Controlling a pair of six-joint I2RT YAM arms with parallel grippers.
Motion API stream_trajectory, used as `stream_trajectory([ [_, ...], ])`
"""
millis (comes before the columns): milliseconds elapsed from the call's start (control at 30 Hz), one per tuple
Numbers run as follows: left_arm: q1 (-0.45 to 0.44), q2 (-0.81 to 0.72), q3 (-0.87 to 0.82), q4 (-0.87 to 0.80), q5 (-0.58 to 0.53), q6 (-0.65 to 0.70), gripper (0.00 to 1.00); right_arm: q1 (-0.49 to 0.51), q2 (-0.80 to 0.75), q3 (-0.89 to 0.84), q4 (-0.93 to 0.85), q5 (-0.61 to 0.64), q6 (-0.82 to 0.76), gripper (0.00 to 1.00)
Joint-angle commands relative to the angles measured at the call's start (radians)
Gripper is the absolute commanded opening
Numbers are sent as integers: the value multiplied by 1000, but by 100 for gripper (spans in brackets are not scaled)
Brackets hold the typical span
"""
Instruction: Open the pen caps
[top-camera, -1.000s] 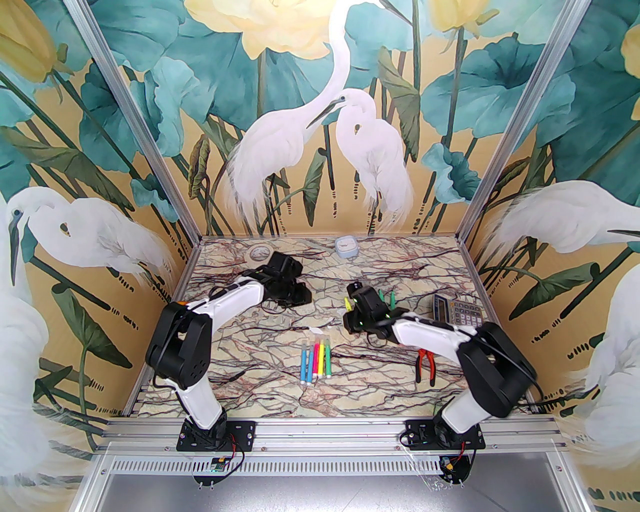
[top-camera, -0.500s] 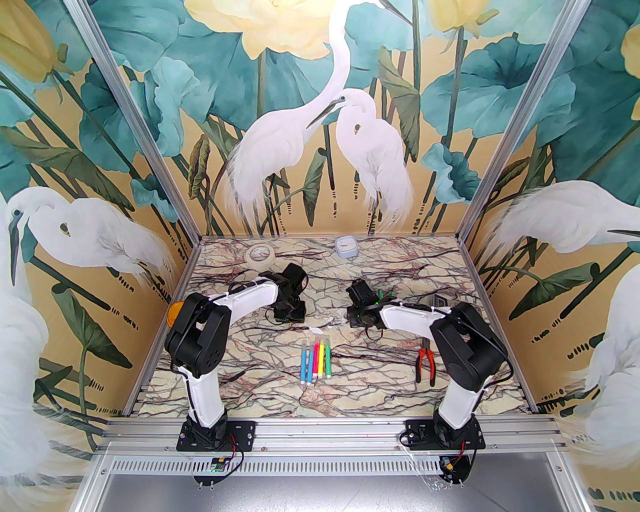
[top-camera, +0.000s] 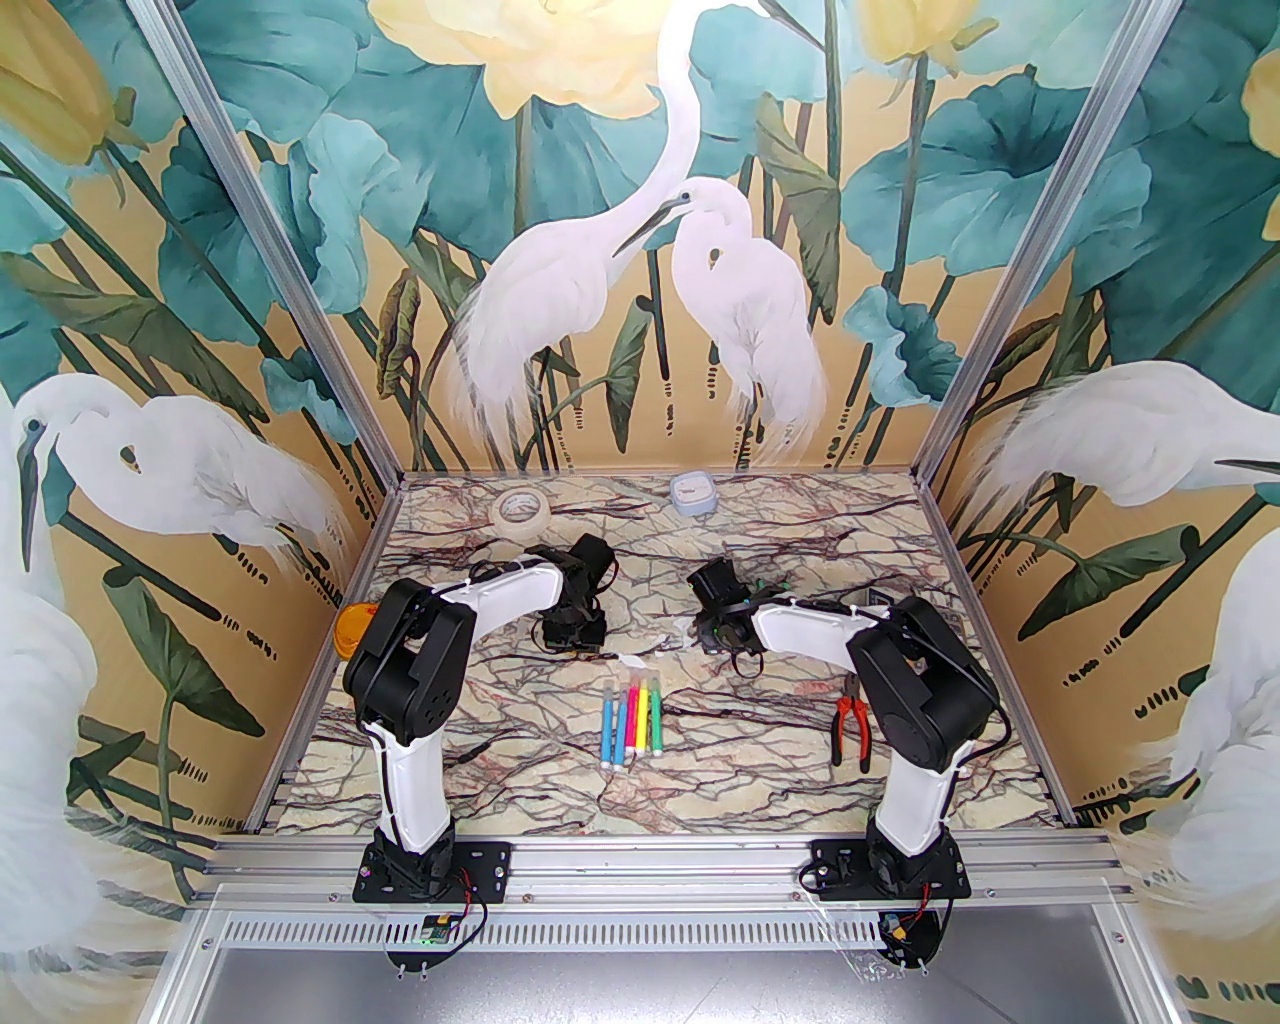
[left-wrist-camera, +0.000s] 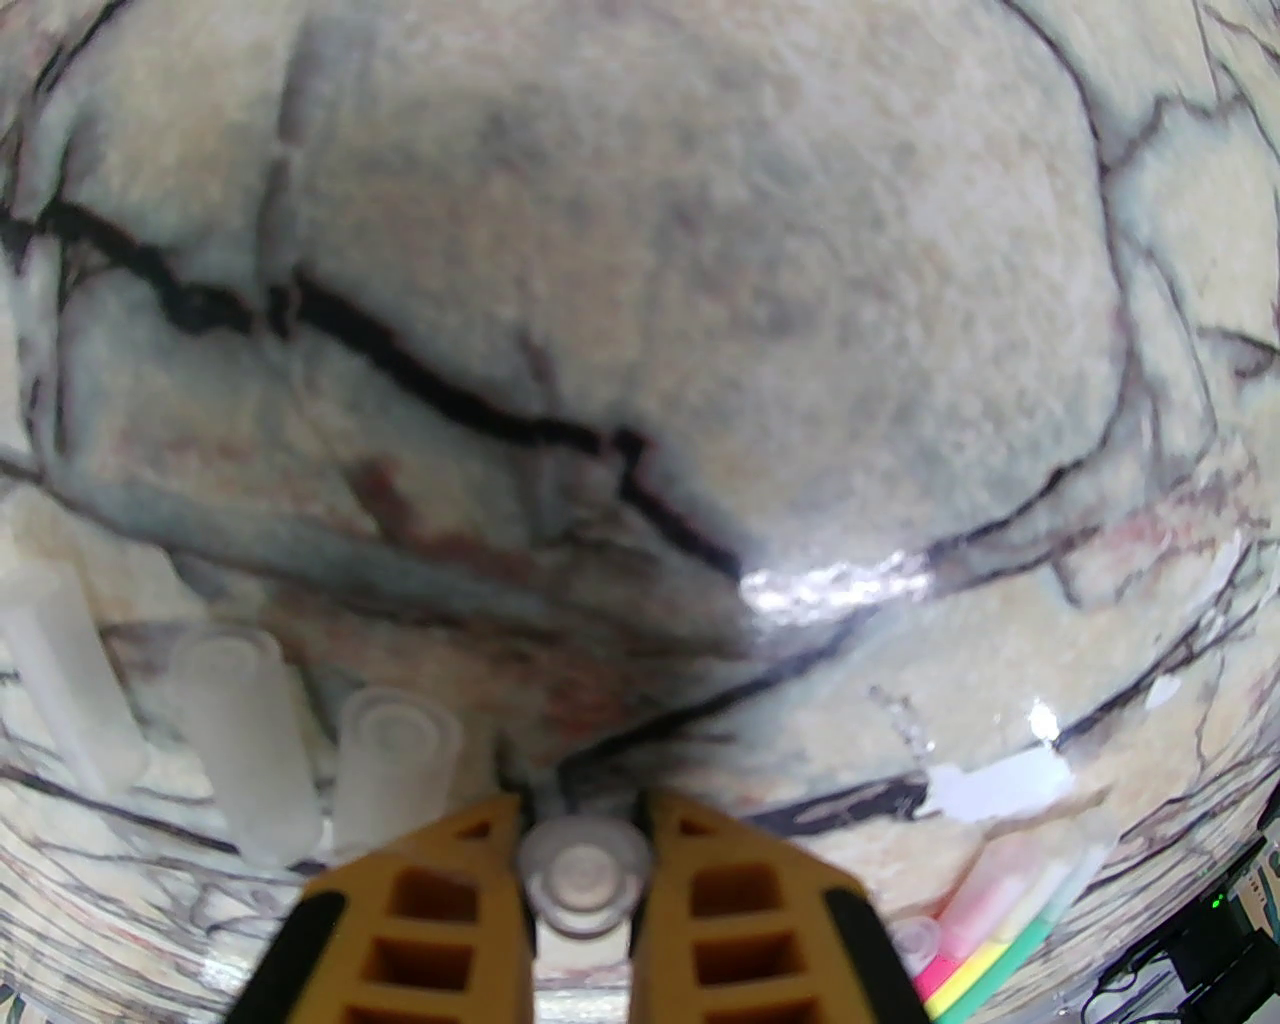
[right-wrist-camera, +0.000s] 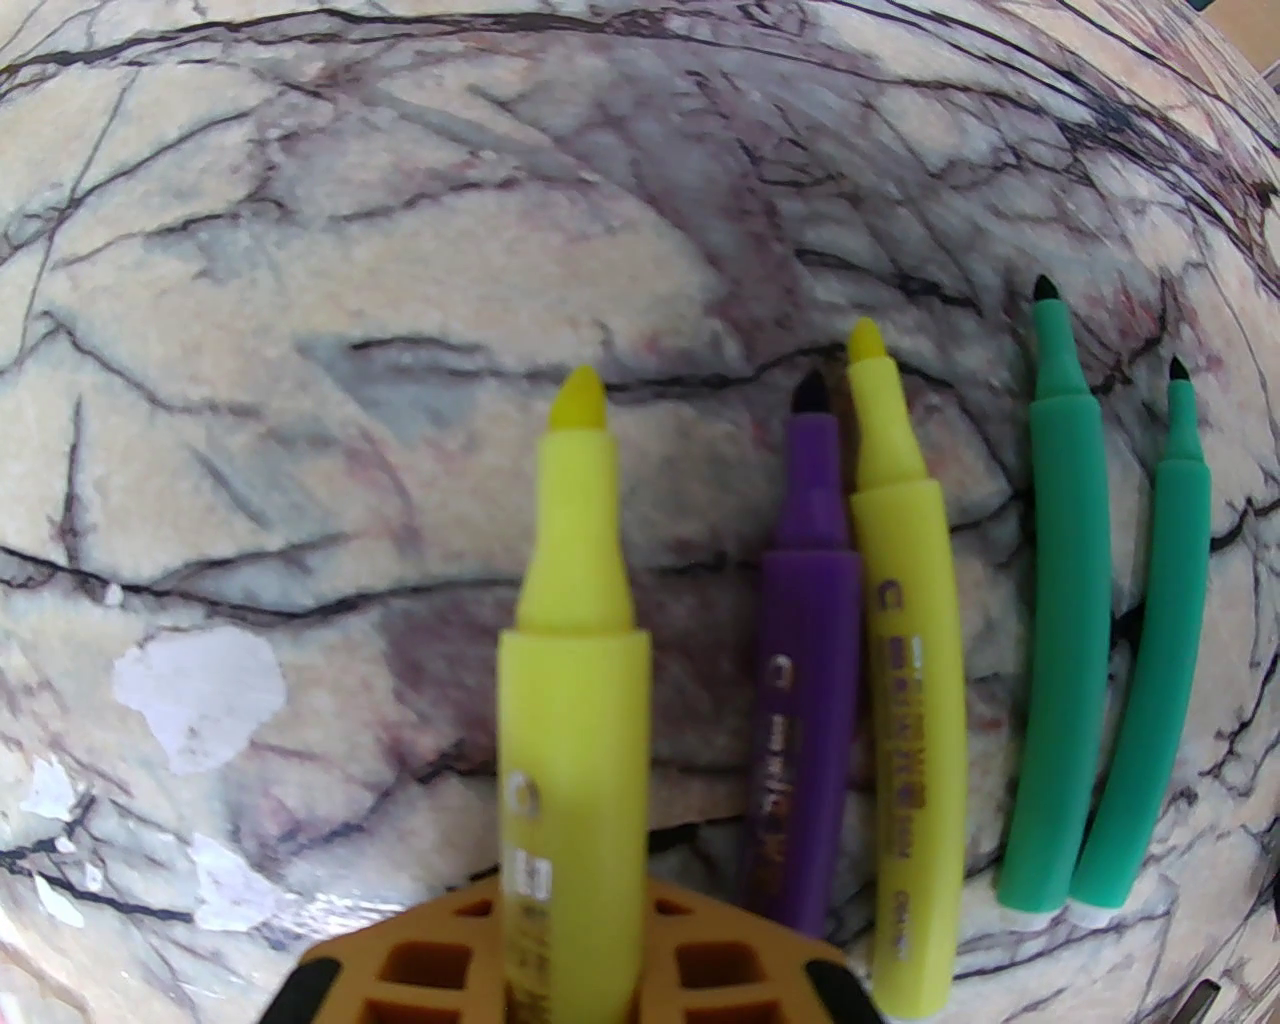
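My left gripper (left-wrist-camera: 580, 830) hangs low over the marble table, shut on a small clear pen cap (left-wrist-camera: 580, 885). Three more loose pen caps (left-wrist-camera: 250, 740) lie just to its left. My right gripper (right-wrist-camera: 575, 900) is shut on an uncapped yellow marker (right-wrist-camera: 575, 640), its tip pointing away. Beside it on the table lie an uncapped purple marker (right-wrist-camera: 800, 640), another yellow one (right-wrist-camera: 905, 640) and two green ones (right-wrist-camera: 1065, 600). In the top view, several capped markers (top-camera: 632, 722) lie in a row near the middle, in front of the left gripper (top-camera: 575, 640) and the right gripper (top-camera: 715, 630).
Red-handled pliers (top-camera: 852, 725) lie at the right, by the right arm. A tape roll (top-camera: 521, 513) and a small pale blue box (top-camera: 693, 493) sit along the back edge. A calculator (top-camera: 880, 598) is partly hidden behind the right arm. An orange object (top-camera: 350, 628) sits by the left wall.
Both arms have folded inward, their elbows swinging toward the centre. The left gripper came nearer and lower with the cap. The right gripper sank toward the table with the yellow marker.
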Motion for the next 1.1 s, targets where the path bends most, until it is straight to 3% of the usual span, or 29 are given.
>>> stream_trajectory([
  [0, -4, 31, 17, -17, -34, 14, 10, -5, 19, 21, -37, 43, 13, 14],
  [867, -4, 14, 12, -33, -53, 20, 26, -3, 12, 41, -78, 56, -9, 28],
  [1067, -4, -14, 8, -21, -39, 23, 31, 5, -72, 31, -82, 36, -41, 40],
])
